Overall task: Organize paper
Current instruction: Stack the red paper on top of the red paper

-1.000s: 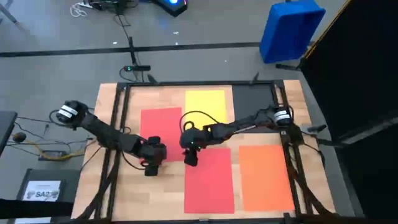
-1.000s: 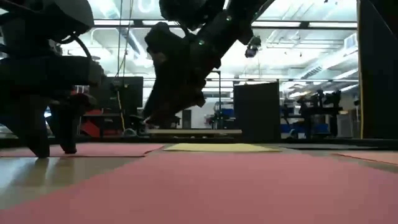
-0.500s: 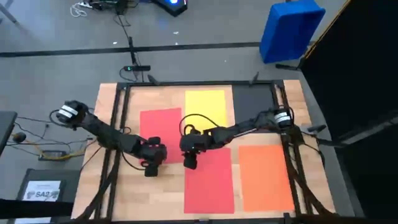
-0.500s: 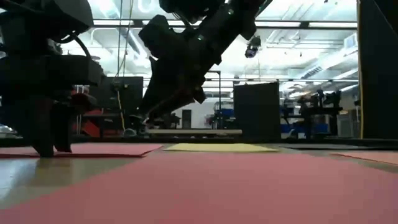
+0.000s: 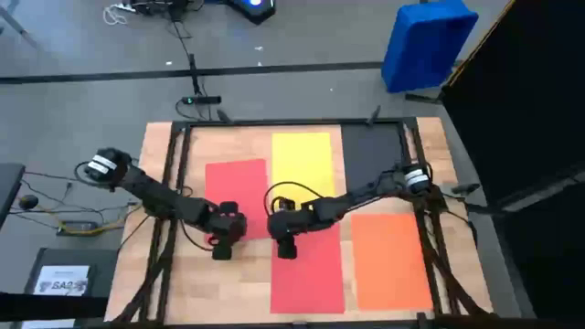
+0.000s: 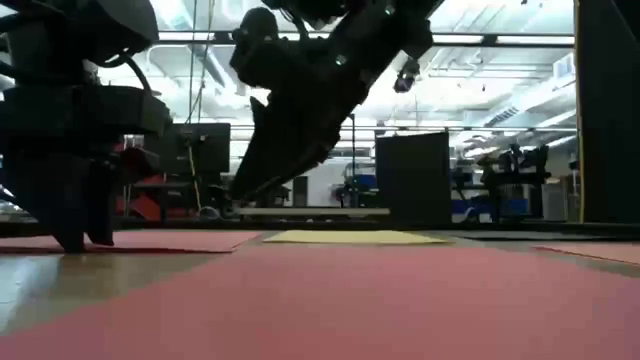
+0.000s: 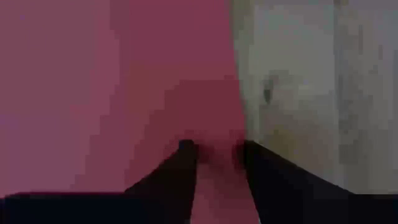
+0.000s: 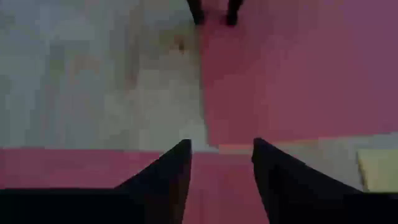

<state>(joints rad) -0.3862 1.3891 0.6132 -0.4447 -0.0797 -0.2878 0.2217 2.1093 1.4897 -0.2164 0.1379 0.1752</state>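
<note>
Five sheets of paper lie flat on the wooden table: a red one (image 5: 236, 187) at the left, yellow (image 5: 302, 160), black (image 5: 373, 153), a second red one (image 5: 308, 274) near the front, and orange (image 5: 391, 260). My left gripper (image 5: 222, 245) points steeply down at the near left part of the left red sheet (image 7: 155, 74), its fingers a narrow gap apart. My right gripper (image 5: 286, 245) hangs open above the far edge of the near red sheet (image 8: 74, 165), clear of it (image 6: 240, 195). My left gripper has both fingertips (image 7: 186, 148) down on the left red sheet, close to the edge (image 7: 235, 124) that borders the bare wood. The fingers come from above, slanting steeply down. Red paper shows in the gap between them. The sheet lies on the table.
A blue bin (image 5: 428, 41) stands on the floor beyond the far right corner. A dark box with a white label (image 5: 59, 279) sits left of the table. Black frame rails (image 5: 174, 183) run along the table's sides. Bare wood (image 5: 247, 283) lies at the near left.
My left gripper's fingers have drawn closer together while standing on the left red sheet, and the hand has stayed in place. My right gripper has gone a little toward the table's near edge and has rolled at the wrist. No sheet has visibly moved.
</note>
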